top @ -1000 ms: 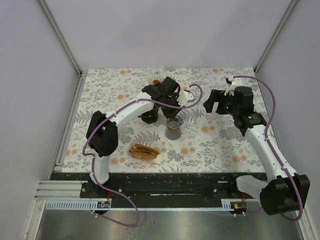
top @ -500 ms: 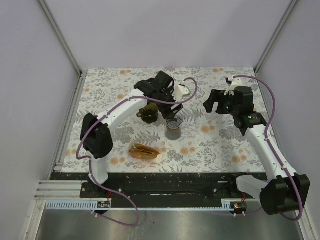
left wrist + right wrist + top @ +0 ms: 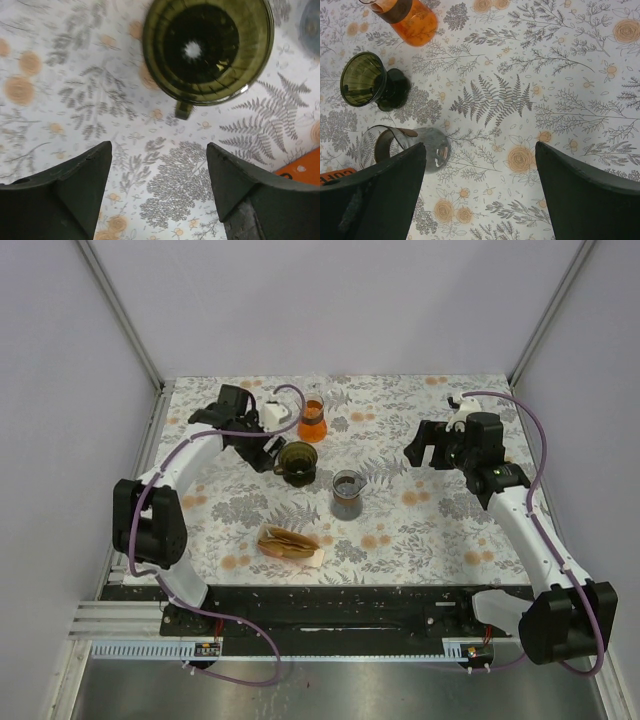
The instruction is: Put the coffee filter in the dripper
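- The dripper (image 3: pixel 297 461) stands upright on the flowered tablecloth (image 3: pixel 430 530), left of the table's middle, its green cone sitting on its dark round base.
- From the left wrist camera, the dripper's (image 3: pixel 207 47) mouth faces up. Its ribbed inner wall runs down to a small pale hole at the bottom, and its handle points toward the gripper.
- The left gripper (image 3: pixel 262 445) hangs just beside the dripper on its left, not touching it. Its fingers (image 3: pixel 80 175) are spread wide with only cloth showing between them.
- The coffee filter (image 3: pixel 290 541) lies flat near the front edge of the cloth, well apart from the dripper. It looks like a small stack of brown papers on something white, though the overhead view is too coarse to be sure.
- A flask (image 3: pixel 312 422) of orange liquid stands just behind the dripper, close to it.
- A glass cup (image 3: pixel 348 495) with a dark band stands to the right of the dripper and nearer the front, between the dripper and the right arm.
- The right gripper (image 3: pixel 425 445) is held above the cloth on the right side, well apart from everything. Its fingers (image 3: pixel 580 190) are wide apart and hold nothing.
- The right wrist camera shows the dripper (image 3: pixel 367 80), the flask (image 3: pixel 405 17) and the cup (image 3: pixel 405 147) lined up along its left side.
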Robot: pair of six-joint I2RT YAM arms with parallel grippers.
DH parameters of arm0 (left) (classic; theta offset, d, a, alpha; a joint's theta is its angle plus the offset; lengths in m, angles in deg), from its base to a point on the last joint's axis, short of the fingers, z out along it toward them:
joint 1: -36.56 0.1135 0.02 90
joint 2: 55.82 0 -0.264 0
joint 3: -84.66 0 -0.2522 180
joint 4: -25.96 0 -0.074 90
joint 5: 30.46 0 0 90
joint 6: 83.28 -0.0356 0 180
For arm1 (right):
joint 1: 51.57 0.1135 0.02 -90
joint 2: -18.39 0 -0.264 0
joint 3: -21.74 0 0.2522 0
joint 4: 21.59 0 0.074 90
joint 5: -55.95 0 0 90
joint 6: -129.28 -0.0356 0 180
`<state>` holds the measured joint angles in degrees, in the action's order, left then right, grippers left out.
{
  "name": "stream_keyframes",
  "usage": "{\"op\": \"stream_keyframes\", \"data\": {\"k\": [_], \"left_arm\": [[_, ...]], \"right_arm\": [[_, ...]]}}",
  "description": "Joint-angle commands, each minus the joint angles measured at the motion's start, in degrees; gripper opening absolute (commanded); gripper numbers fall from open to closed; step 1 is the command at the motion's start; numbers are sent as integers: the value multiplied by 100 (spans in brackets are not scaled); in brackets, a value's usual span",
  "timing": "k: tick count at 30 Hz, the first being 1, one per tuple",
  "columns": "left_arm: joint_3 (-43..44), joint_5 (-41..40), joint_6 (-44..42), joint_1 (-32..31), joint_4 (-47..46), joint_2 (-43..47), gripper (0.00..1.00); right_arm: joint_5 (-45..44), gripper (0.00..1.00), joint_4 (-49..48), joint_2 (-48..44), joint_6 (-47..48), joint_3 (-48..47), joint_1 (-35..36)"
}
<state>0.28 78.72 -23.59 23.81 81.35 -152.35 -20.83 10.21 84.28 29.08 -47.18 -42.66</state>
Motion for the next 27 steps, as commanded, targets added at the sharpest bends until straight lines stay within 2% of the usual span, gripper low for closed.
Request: {"op": "stream_keyframes", "data": {"k": [1,6,10,15,17,21,25,27], "left_arm": [[-478,-20,-765,-166,-751,-50,79],[-453,139,-899,-157,-1042,-444,77],[-172,252,-775,-192,-912,-884,66],[-215,411,-784,-263,-866,-982,60],[-232,438,-740,-315,-902,-999,55],[-241,525,-758,-447,-911,-1026,35],[-268,745,-723,-474,-911,-1008,3],[-250,789,-653,-474,-911,-999,0]], "right_arm": [[94,98,-64,-23,-17,-162,41],[-11,98,-29,-129,35,-101,41],[-38,98,-38,-181,35,-83,41],[-47,98,-55,-199,53,-74,50],[-38,98,-73,-173,35,-74,41],[-12,98,-73,-138,26,-74,41],[-73,98,-55,-217,53,-30,41],[-82,98,-64,-217,62,-13,50]]}}
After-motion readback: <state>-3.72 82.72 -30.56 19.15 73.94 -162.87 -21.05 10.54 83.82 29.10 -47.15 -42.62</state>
